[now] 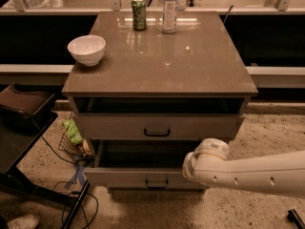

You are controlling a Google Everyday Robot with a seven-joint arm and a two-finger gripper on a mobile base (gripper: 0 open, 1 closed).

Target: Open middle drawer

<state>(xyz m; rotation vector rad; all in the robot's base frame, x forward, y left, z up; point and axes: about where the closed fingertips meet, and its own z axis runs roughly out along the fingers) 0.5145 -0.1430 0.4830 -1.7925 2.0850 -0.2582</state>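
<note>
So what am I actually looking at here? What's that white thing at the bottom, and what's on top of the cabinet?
It is one picture, looking down at the front of a drawer cabinet; where the camera sits is not recorded. The white tube at lower right is the robot's arm. Its grasping part, the end effector, is out of sight, hidden past the arm's rounded end beside the lower drawer; nothing can be seen held. That drawer stands pulled out, its dark inside showing; the upper drawer sits less far out. On top stand a white bowl, a green can and a clear bottle.
</note>
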